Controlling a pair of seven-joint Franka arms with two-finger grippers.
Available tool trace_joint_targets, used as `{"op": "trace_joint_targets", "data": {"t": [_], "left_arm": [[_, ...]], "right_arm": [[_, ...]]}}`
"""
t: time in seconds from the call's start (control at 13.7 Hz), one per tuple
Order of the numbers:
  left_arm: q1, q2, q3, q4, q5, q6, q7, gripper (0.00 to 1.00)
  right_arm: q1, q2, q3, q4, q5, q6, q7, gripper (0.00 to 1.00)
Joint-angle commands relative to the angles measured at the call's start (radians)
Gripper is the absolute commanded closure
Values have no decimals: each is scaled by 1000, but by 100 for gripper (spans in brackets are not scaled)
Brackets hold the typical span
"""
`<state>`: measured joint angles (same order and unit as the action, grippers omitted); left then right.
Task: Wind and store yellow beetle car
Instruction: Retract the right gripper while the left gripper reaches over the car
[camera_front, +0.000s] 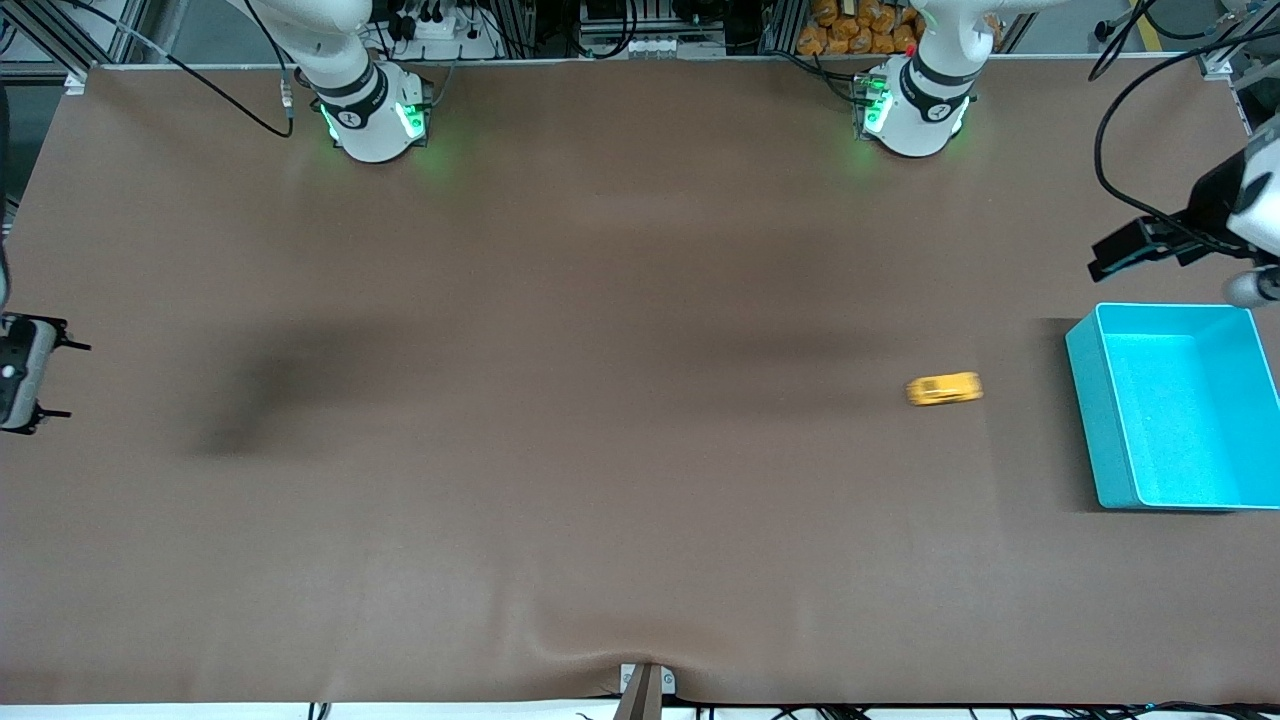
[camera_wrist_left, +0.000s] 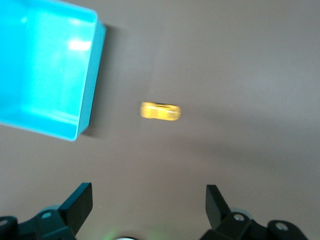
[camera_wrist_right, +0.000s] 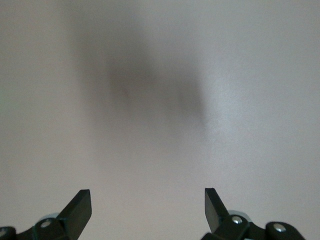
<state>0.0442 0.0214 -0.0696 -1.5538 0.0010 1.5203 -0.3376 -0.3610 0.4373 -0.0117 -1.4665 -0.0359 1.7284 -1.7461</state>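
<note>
The yellow beetle car stands on the brown table, beside the teal bin and a short way toward the right arm's end from it. It looks smeared. In the left wrist view the car lies apart from the bin, well ahead of my open, empty left gripper. The left gripper hangs in the air beyond the bin's edge farthest from the front camera. My right gripper is open and empty over bare table, at the right arm's end, where that arm is moving.
The teal bin is empty and stands at the left arm's end of the table. A light grey clamp sits at the table edge nearest the front camera. The brown mat has a slight ripple there.
</note>
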Motion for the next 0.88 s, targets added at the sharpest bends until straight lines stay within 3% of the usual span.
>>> {"op": "trace_joint_targets", "data": {"t": [0.0, 0.15, 0.51, 0.8], "left_arm": [[22, -14, -6, -34, -30, 26, -183, 0], [57, -34, -9, -102, -35, 76, -320, 0], [75, -52, -4, -253, -38, 210, -657, 0], [131, -54, -7, -379, -39, 322, -826, 0]], "right_arm": [[-13, -3, 9, 148, 100, -195, 72, 0], [-4, -55, 18, 212, 113, -292, 231, 0], [62, -176, 22, 244, 119, -306, 564, 0], [184, -258, 22, 249, 110, -409, 977, 0]]}}
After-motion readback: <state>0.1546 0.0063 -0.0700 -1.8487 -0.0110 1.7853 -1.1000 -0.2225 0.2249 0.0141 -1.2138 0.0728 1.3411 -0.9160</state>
